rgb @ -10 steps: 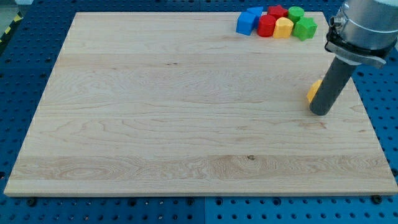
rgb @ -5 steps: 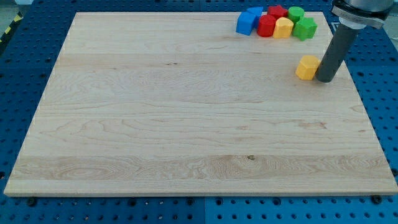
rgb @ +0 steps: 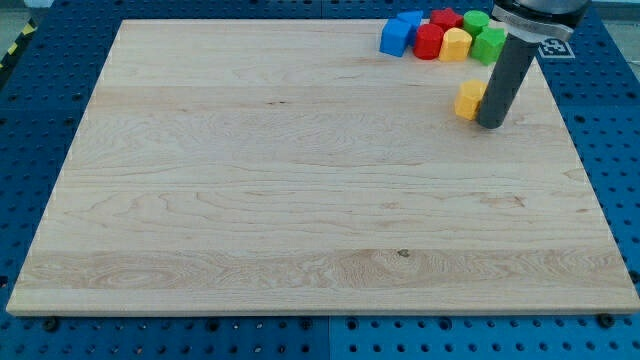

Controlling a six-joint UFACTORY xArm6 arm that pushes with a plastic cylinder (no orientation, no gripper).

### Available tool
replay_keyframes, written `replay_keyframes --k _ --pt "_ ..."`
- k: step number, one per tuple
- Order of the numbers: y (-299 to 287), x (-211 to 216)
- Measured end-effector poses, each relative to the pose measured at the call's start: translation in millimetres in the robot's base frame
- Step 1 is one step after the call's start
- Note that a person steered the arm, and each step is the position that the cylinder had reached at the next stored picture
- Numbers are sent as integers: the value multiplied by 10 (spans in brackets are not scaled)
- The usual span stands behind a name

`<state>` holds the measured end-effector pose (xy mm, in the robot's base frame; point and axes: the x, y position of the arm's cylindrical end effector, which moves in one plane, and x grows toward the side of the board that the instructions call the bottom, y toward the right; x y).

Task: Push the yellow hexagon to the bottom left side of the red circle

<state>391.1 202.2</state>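
My tip (rgb: pixel 490 124) has no jaws, nothing gripped; it presses the yellow hexagon's (rgb: pixel 468 100) right side, below-right of the red circle (rgb: pixel 429 42). Risk: hexagon slips off tip, or push overshoots into the yellow block (rgb: pixel 456 44) w/ cluster nearby. Wooden board (rgb: pixel 250 180) on blue pegboard table (rgb: pixel 40 100).

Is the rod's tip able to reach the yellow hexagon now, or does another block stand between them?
Probably yes: my tip is right beside the yellow hexagon, on its right, with no block between them.
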Motion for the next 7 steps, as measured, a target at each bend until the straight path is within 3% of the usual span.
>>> replay_keyframes --k 2,4,7 --pt "-34 -430" --pt "-140 -341" --pt "-366 -622"
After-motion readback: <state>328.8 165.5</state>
